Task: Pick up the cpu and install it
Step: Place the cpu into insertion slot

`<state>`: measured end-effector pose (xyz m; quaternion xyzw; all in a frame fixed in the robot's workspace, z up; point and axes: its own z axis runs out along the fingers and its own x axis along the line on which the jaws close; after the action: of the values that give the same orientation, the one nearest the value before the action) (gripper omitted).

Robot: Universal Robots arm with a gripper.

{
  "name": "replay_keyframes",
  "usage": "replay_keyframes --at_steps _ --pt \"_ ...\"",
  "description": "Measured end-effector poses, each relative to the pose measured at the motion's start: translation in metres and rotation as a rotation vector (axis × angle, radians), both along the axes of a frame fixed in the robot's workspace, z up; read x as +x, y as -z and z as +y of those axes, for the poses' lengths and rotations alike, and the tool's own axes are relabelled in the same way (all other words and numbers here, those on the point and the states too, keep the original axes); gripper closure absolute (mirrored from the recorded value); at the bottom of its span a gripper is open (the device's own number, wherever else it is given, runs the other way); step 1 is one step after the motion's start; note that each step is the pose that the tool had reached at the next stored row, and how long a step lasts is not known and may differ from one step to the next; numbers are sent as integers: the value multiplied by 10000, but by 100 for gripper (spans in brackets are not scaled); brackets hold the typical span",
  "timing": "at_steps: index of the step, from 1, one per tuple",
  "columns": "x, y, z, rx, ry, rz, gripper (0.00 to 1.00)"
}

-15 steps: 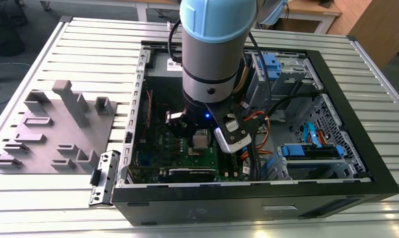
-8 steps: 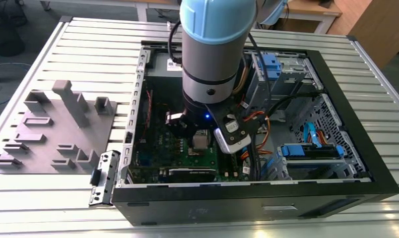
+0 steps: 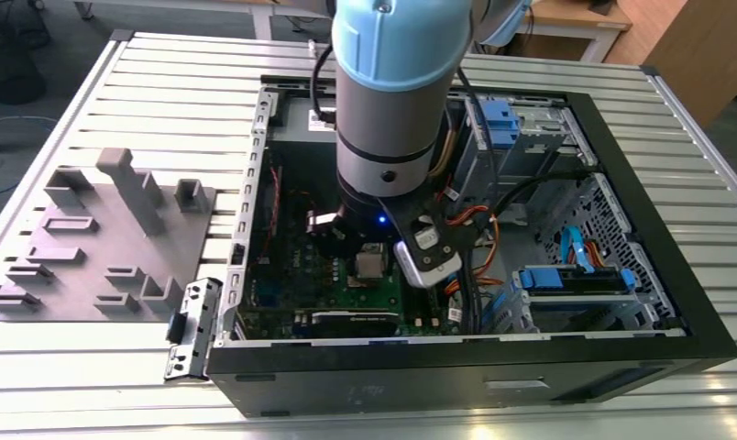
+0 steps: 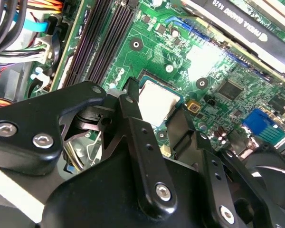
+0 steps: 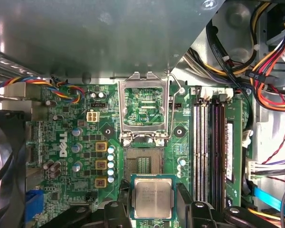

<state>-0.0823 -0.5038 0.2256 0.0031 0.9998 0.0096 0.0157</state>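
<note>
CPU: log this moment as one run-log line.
gripper: shut on cpu | cpu: over motherboard, not in socket | socket: empty, frame raised

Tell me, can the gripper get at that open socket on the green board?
Probably yes: the metal frame stands flipped open, the socket lies bare, and nothing sits between it and the gripper holding the cpu.

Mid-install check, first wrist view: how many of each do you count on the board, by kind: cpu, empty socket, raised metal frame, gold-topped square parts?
cpu: 1
empty socket: 1
raised metal frame: 1
gold-topped square parts: 3
Total: 6
</note>
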Motion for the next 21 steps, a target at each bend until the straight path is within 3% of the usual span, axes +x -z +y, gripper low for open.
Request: replay_keyframes --at_steps 8,13,21 --pt "-2 46 1 0 1 0 53" --pt "-44 83 11 -1 1 0 53" --pt "-50 200 26 -1 0 0 53"
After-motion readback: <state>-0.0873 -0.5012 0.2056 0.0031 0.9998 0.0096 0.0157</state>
